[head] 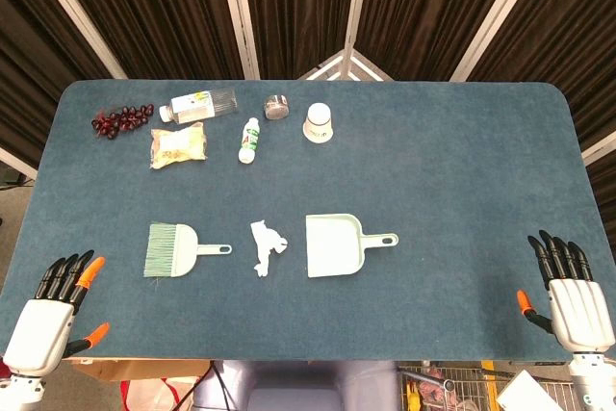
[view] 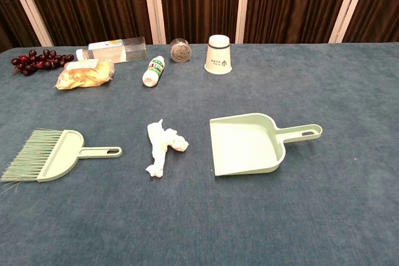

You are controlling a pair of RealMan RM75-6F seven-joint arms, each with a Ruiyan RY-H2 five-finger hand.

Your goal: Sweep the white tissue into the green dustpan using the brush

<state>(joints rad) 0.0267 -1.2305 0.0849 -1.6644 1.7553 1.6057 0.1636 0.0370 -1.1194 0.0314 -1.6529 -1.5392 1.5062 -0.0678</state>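
Note:
A crumpled white tissue [head: 266,245] [view: 163,146] lies mid-table. To its left lies the green brush [head: 177,250] [view: 50,154], bristles pointing left and handle toward the tissue. To the tissue's right sits the green dustpan [head: 336,244] [view: 248,144], its mouth facing the tissue, handle pointing right. My left hand [head: 58,307] hovers at the near left corner, fingers apart, holding nothing. At the near right corner my right hand [head: 568,288] is likewise spread and empty. Neither hand shows in the chest view.
Along the far side are red grapes [head: 121,120], a clear plastic bottle [head: 200,103] on its side, a snack bag [head: 178,145], a small white bottle [head: 249,140], a small jar [head: 277,106] and an upturned paper cup [head: 320,123].

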